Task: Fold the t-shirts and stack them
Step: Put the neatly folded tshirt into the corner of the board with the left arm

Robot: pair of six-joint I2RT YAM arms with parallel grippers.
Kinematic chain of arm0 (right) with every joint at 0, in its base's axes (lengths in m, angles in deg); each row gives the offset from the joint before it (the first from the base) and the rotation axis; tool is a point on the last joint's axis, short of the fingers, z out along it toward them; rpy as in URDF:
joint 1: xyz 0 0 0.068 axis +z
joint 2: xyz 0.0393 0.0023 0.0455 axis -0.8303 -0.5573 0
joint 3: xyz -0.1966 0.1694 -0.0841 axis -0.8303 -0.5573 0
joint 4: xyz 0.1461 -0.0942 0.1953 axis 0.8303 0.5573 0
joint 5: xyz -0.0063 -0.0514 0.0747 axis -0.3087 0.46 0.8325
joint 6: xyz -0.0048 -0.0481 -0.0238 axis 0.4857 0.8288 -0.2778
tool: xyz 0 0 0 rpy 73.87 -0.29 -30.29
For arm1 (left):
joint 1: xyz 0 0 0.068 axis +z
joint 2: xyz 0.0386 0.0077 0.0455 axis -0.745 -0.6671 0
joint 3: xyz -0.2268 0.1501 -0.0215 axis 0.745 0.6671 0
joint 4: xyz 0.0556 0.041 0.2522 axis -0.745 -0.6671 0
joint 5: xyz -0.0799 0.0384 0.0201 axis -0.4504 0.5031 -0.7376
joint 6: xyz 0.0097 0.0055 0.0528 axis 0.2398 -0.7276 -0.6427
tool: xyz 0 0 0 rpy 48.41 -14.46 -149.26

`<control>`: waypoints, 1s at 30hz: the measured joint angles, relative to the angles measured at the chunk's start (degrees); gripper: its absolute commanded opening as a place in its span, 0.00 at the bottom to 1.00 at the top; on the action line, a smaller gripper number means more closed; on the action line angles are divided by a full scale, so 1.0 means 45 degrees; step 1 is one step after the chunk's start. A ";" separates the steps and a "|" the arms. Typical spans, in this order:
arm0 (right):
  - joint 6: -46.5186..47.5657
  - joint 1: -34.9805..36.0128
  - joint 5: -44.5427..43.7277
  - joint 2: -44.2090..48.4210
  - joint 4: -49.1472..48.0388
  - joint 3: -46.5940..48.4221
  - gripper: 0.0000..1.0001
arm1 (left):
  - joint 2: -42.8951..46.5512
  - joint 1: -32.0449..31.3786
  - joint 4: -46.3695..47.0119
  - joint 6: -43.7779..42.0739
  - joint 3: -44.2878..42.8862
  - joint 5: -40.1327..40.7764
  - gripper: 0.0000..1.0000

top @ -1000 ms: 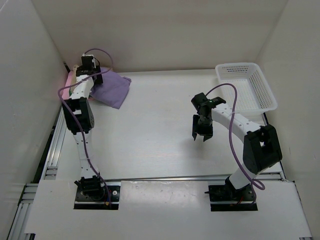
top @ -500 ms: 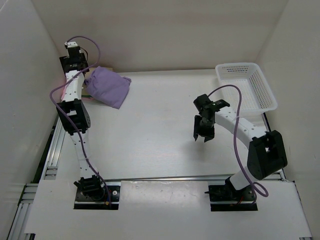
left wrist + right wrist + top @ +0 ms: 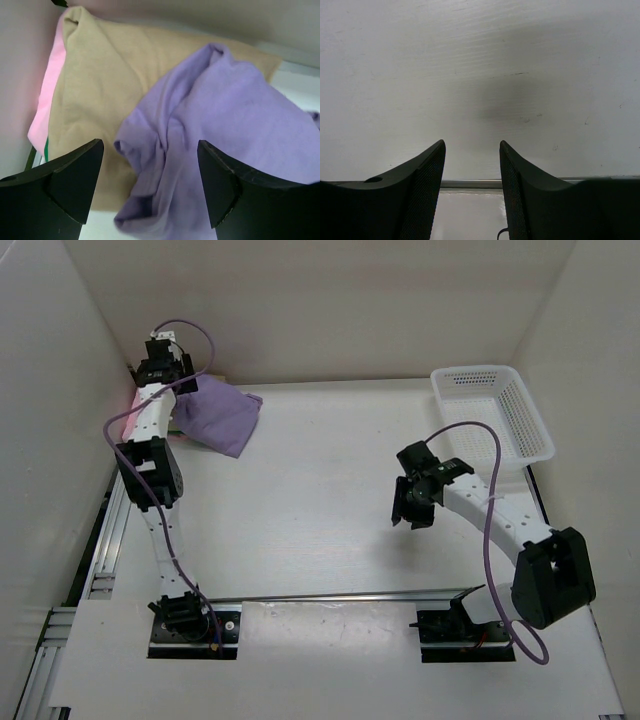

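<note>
A crumpled lavender t-shirt (image 3: 222, 416) lies at the back left of the table, partly over a flat tan t-shirt (image 3: 100, 75). Under the tan one, a pink t-shirt's edge (image 3: 47, 95) and a sliver of dark green t-shirt (image 3: 46, 148) stick out by the left wall. My left gripper (image 3: 168, 380) hangs open over this pile in the back left corner, its jaws wide above the lavender folds (image 3: 225, 125) and holding nothing. My right gripper (image 3: 412, 505) is open and empty, pointing down above bare table right of centre.
A white mesh basket (image 3: 535, 425) stands at the back right corner. White walls close in the left, back and right sides. A metal rail (image 3: 470, 183) runs along the table's near edge, just beyond the arm bases.
The left wrist rose toward the back corner, then came slightly forward over the pile, and its jaws opened a little wider. The right arm's elbow swung right and nearer, with the gripper staying nearly in place.
</note>
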 measured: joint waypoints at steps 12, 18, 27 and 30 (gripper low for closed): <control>0.0185 -0.0180 -0.0044 0.0019 -0.0262 -0.0291 0.52 | -0.3002 -0.0583 0.0248 0.0019 -0.1836 0.3808 0.85; 0.0369 -0.0267 -0.0131 0.0627 -0.0321 -0.0296 0.52 | -0.1792 -0.1030 0.0049 -0.0024 -0.1836 0.5294 0.91; 0.0491 -0.0612 -0.0714 0.3925 0.0209 -0.0296 0.78 | 0.5965 -0.2021 0.0641 -0.0019 0.5795 0.6611 1.00; 0.0437 -0.0661 -0.0743 0.5518 0.0816 -0.0364 0.82 | 0.9612 -0.1613 0.0675 -0.0024 0.9986 0.6436 1.00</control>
